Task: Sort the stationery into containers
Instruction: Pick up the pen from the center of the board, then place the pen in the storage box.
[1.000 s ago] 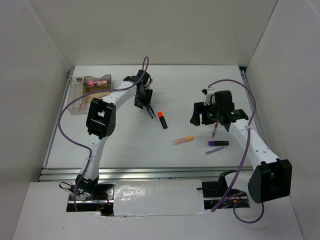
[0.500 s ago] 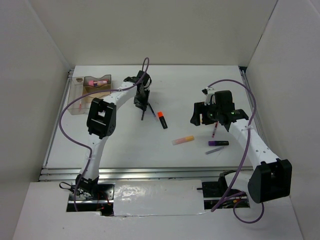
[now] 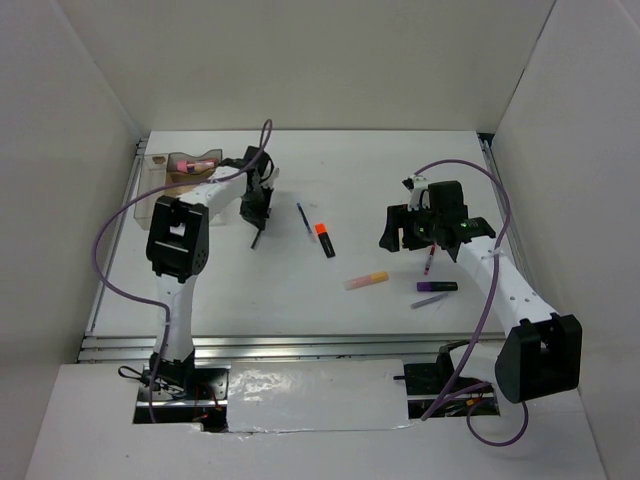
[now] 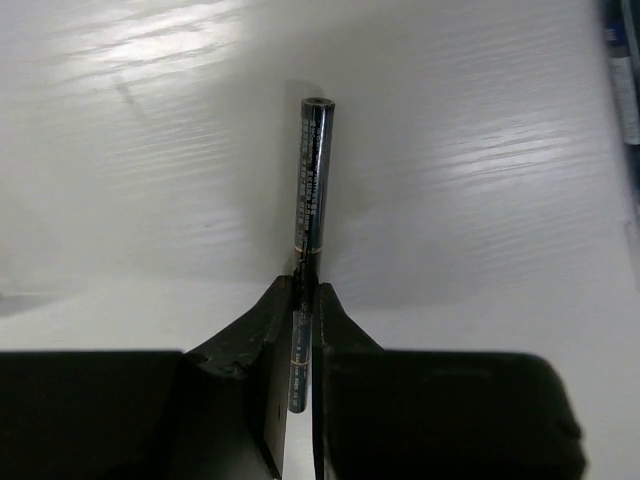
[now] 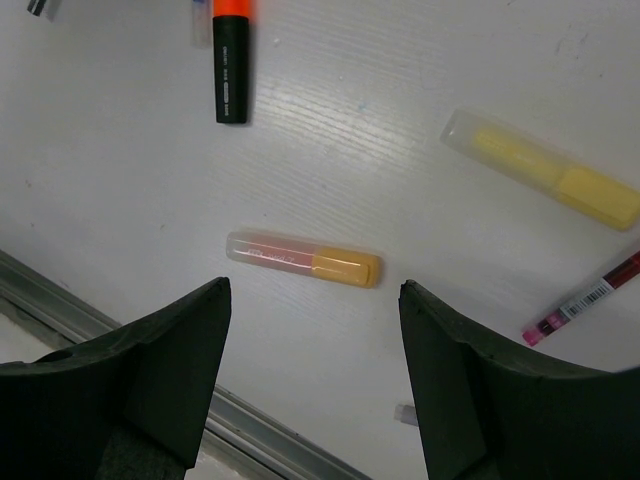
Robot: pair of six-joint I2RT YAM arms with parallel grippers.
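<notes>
In the far left corner of the table (image 3: 360,170) you find the clear tray (image 3: 150,195), close to the left edge, with a pink-capped tube (image 3: 195,162) in its far compartment. Just right of the tray, the left gripper (image 3: 256,212) is clamped on a dark pencil (image 4: 312,180) that projects past its fingertips. Bare table lies to its near side. Further right, a second dark pencil (image 3: 303,218), the orange-capped highlighter (image 3: 324,239) and the yellow-pink marker (image 3: 366,281) lie apart from one another. The right gripper (image 5: 312,292) hangs with its jaws wide and holds nothing. Its wrist view shows a pale yellow stick (image 5: 545,168) on the table. The red pen (image 3: 430,262) and purple marker (image 3: 437,287) lie on its near side, well clear of the right edge.
</notes>
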